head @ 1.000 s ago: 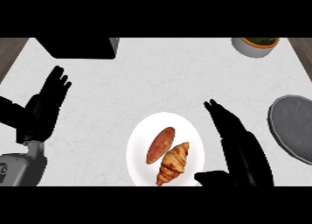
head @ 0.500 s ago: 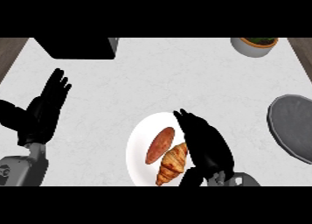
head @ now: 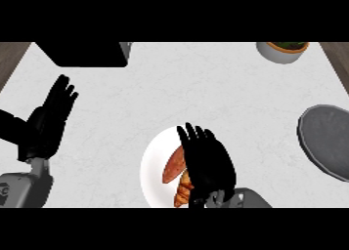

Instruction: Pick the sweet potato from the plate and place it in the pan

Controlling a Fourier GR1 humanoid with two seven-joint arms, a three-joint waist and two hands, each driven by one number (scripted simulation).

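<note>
Looking down in the head view, the right hand (head: 206, 163) lies over the white plate (head: 154, 168) with its fingers straight and spread, holding nothing. The sweet potato (head: 174, 165) shows at the hand's left side, partly hidden by it, with a croissant (head: 183, 192) just below it on the same plate. Doing this step well probably means bringing thumb and fingers down on either side of the reddish tuber alone (the pastry touches it, so a wide grasp could catch both). The grey pan (head: 334, 141) waits well apart at the right edge. The left hand (head: 43, 124) rests open near the left edge, fingers up. A potted plant (head: 283, 50) stands at the far right corner.
</note>
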